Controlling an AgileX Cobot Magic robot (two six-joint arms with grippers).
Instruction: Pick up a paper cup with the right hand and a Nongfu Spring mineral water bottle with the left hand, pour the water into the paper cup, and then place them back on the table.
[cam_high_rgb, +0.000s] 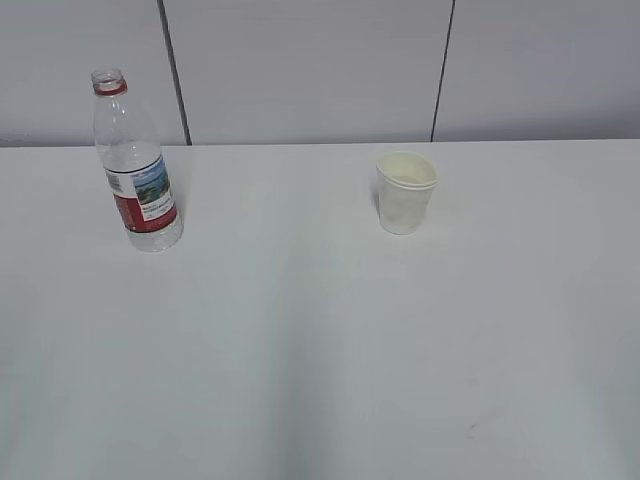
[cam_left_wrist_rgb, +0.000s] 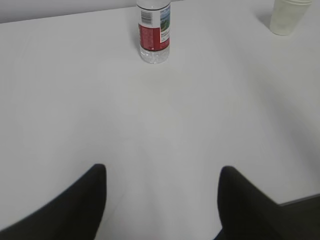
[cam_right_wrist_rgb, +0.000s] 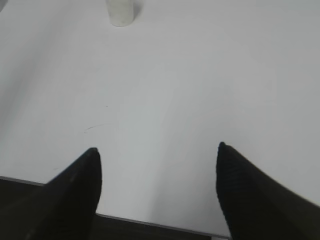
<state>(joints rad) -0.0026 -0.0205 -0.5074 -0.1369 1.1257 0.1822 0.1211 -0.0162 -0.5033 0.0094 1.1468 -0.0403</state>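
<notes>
The clear capless water bottle (cam_high_rgb: 137, 170) with red neck ring and red-and-white label stands upright at the far left of the white table (cam_high_rgb: 320, 340). It also shows in the left wrist view (cam_left_wrist_rgb: 154, 31), far ahead of my open, empty left gripper (cam_left_wrist_rgb: 162, 172). The off-white paper cup (cam_high_rgb: 405, 192) stands upright just right of centre; it also shows at the left wrist view's top right (cam_left_wrist_rgb: 290, 16) and at the top of the right wrist view (cam_right_wrist_rgb: 120, 12). My right gripper (cam_right_wrist_rgb: 157, 150) is open and empty, at the table's near edge. Neither arm shows in the exterior view.
A grey panelled wall (cam_high_rgb: 300, 70) with dark seams runs behind the table. The table's near edge (cam_right_wrist_rgb: 150, 222) shows below my right gripper, and a table corner (cam_left_wrist_rgb: 300, 202) shows at the lower right of the left wrist view.
</notes>
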